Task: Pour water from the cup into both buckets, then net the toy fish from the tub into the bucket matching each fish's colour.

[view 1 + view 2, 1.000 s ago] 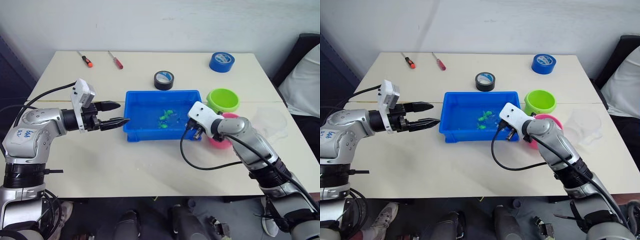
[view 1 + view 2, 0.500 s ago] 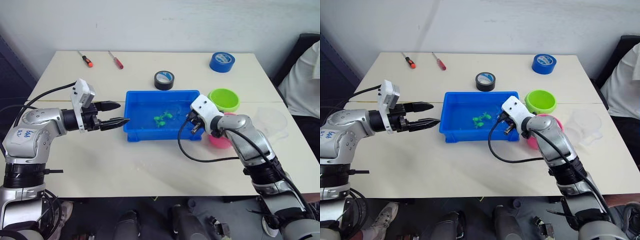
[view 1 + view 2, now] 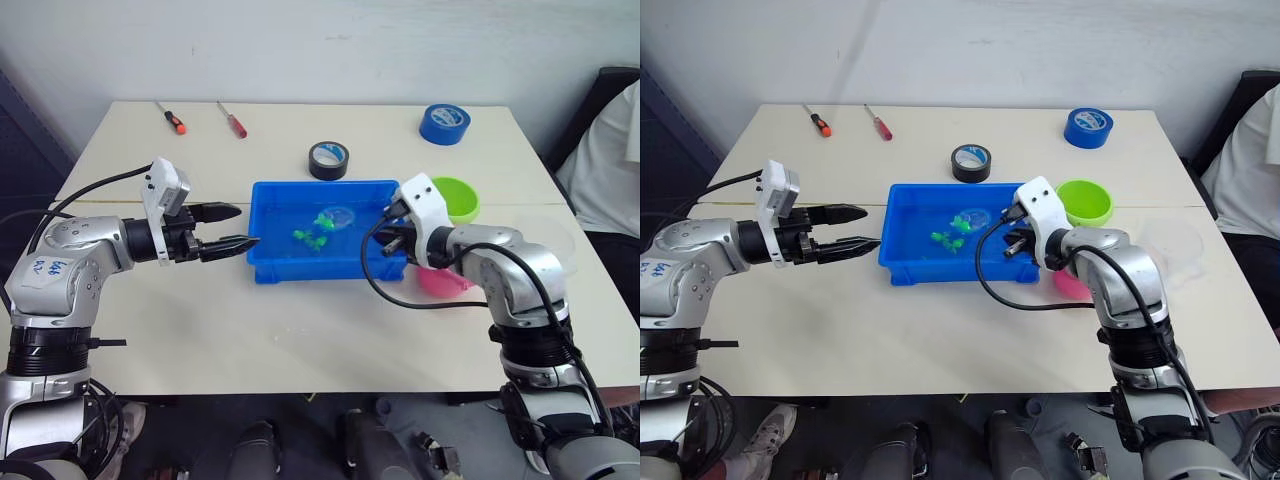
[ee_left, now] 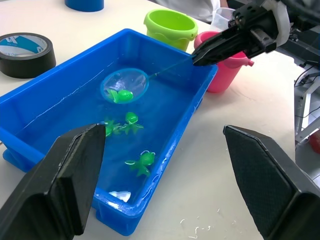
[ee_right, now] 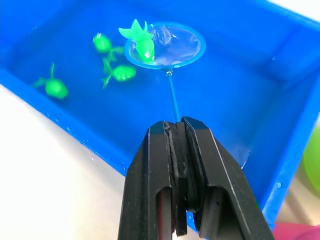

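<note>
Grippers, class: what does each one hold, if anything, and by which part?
The right gripper is shut on the thin handle of the small round light-blue-rimmed net, at the end far from the hoop. The left gripper is open and holds nothing.

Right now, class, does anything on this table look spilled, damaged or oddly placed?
Nothing stands out. The shallow blue plastic tub sits flat, the lime green bucket stands upright, and a green toy fish rests in the round blue-rimmed net held by the right pincer.

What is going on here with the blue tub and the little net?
The right gripper is shut on the net, whose hoop holds one green fish over the tub. Three more green fish lie in the tub. The left gripper hangs open beside the tub, holding nothing. The green bucket stands just beyond.
</note>
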You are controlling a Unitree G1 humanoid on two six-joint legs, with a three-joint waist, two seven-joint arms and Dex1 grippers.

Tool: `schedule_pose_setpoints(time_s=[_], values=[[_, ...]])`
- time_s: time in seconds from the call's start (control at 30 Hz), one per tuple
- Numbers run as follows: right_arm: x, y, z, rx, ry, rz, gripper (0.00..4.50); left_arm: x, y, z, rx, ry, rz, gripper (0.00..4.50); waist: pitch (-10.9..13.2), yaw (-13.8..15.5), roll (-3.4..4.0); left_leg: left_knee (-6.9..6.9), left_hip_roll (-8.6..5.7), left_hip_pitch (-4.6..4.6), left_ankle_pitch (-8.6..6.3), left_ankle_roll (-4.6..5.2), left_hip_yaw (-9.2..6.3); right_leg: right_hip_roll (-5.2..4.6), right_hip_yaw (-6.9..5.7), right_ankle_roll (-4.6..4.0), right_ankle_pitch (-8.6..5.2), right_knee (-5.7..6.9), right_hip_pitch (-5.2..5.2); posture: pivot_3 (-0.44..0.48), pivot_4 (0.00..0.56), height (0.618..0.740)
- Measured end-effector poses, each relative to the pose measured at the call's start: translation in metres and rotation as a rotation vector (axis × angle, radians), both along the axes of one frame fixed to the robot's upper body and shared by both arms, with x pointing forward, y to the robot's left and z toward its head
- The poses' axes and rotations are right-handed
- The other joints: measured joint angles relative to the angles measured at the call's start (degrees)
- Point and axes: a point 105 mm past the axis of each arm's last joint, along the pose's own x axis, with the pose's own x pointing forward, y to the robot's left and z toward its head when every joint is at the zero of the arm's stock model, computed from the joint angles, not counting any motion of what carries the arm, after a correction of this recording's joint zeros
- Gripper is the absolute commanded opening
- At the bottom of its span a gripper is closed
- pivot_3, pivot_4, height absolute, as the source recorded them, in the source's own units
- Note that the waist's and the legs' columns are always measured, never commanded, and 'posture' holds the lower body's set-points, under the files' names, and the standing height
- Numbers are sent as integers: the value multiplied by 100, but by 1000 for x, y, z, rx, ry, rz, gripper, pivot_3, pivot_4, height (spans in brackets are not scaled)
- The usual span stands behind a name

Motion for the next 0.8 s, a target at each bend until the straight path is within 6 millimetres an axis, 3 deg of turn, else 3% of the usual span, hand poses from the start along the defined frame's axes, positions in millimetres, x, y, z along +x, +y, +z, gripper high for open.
schedule_pose_setpoints(time_s=[0.37, 0.5, 0.63, 0.8], values=[[-10, 3, 8, 66, -40, 47, 0, 3, 3, 3, -8, -12, -8, 4122, 0, 1, 0, -2, 0, 0, 0, 0, 0, 1, 0, 0, 0, -2, 0, 0, 150, 734], [-15, -4, 12, 115, -55, 37, 0, 4, 3, 8, -1, -28, -14, 4122, 0, 7, 0, -3, -1, -1, 0, 0, 0, 0, 0, 0, 0, -4, 1, 0, 150, 734], [-19, -29, 29, 152, -122, -16, 0, 8, 5, 7, -8, -28, -4, 4122, 0, 13, 0, -3, -1, -1, 0, 0, 0, 0, -1, 0, 0, -6, 2, 0, 150, 734], [-24, -80, 60, 152, -216, -139, 0, 13, 1, 5, -17, -33, -11, 4122, 0, 26, 0, -6, -2, 0, 0, 2, 0, -1, 0, 0, 0, -13, 5, 0, 150, 734]])
